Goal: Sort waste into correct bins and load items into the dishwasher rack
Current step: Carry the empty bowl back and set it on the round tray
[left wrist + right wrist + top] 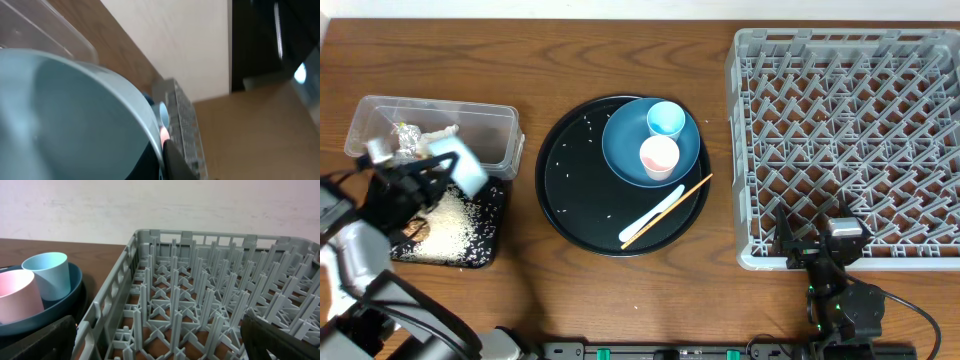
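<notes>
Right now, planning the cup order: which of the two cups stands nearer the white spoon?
The pink cup: it stands on the spoon side of the blue plate; the pale blue cup stands beyond it.

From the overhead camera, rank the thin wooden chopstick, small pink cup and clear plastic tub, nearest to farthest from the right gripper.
1. Thin wooden chopstick, on the round black tray.
2. Small pink cup, on the blue plate.
3. Clear plastic tub, far left.

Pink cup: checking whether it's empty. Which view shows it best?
Overhead: it looks straight into the pink cup, standing on the blue plate. Right wrist shows its side, cropped; left wrist only a pink sliver.
</notes>
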Controlling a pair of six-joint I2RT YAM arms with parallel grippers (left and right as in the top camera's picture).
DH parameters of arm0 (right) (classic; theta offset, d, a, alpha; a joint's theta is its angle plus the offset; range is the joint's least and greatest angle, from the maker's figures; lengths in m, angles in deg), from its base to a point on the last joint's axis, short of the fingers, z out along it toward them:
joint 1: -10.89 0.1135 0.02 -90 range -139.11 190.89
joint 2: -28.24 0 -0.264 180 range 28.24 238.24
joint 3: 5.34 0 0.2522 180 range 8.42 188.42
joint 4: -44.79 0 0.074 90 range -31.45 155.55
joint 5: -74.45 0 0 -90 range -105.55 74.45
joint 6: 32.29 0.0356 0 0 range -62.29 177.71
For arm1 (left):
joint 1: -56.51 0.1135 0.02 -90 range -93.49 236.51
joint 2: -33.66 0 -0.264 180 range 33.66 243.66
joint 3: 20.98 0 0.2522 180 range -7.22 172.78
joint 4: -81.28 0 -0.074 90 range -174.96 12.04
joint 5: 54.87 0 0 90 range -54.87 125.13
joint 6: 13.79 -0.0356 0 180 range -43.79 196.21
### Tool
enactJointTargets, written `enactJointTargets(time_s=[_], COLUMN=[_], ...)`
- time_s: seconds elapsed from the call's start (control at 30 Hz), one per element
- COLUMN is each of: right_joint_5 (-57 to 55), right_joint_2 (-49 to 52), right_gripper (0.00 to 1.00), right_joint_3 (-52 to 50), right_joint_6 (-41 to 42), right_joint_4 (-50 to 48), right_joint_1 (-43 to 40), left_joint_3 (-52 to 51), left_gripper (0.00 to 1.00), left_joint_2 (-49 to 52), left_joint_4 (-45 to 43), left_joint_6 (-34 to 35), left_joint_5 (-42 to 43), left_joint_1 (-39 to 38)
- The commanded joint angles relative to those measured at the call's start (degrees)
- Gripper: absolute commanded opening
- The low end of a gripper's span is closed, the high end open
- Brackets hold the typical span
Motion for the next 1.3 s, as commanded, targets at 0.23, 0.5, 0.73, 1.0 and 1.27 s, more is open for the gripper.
enactJointTargets(time_s=[0.23, 0.5, 0.73, 1.0, 1.27], right_joint_5=[-0.59, -0.59, -0.59, -0.59, -0.59], right_joint_2=[-0.22, -0.22, -0.22, -0.22, -0.22], right_gripper=[0.99, 0.99, 0.99, 0.99, 0.99], right_joint_3=[-0.07, -0.07, -0.07, -0.07, -0.07], right_joint_6=[-0.44, -0.44, -0.44, -0.44, -0.44], right_joint_4=[0.24, 0.24, 0.24, 0.24, 0.24], right_joint_1=[0.35, 0.35, 0.35, 0.35, 0.35], left_joint_3=[0.02, 0.00, 0.00, 0.00, 0.04], left_gripper=[0.06, 0.06, 0.06, 0.06, 0.27], left_joint_2=[-13.53, -15.41, -12.35, -4.61, -0.70], left_joint_4=[4.42, 9.25, 8.92, 8.31, 6.75], left_joint_6=[1.75, 1.33, 1.36, 1.36, 1.36], left_joint_5=[-22.93, -47.34, -65.40, -71.36, -70.79], left_joint_1=[-16.98, -36.94, -52.98, -60.17, -61.09])
